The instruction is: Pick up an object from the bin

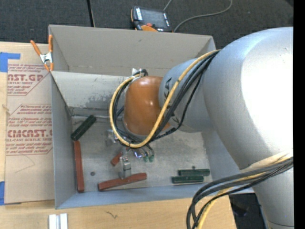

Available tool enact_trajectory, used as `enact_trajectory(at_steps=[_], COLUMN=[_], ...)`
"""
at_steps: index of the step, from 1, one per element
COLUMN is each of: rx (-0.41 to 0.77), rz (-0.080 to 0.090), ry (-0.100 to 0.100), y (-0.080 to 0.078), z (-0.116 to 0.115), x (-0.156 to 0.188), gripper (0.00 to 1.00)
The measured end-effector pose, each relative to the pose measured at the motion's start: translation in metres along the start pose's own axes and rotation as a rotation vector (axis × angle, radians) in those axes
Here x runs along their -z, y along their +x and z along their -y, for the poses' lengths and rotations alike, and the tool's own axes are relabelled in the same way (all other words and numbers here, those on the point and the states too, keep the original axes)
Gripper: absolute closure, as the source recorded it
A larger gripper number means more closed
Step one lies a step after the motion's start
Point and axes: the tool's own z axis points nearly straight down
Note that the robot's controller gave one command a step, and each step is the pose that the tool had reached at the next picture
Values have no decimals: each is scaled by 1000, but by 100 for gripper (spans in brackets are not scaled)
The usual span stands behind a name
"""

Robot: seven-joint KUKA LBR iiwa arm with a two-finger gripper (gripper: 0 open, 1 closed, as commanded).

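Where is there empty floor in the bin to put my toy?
Bare floor lies between the long red stick by the left wall and the pincer, and above the green sticks on the right. Around the pincer it is crowded.

We count two long red-brown sticks (77, 166), one short red-brown piece (116, 160) and three dark green sticks (83, 127).
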Motion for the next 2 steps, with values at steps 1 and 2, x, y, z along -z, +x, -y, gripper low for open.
enact_trajectory(at_steps=[1,2], rx=[-4,45], rz=[-1,6], ry=[2,3], y=[1,18], z=[2,14], x=[1,158], gripper=[100,100])
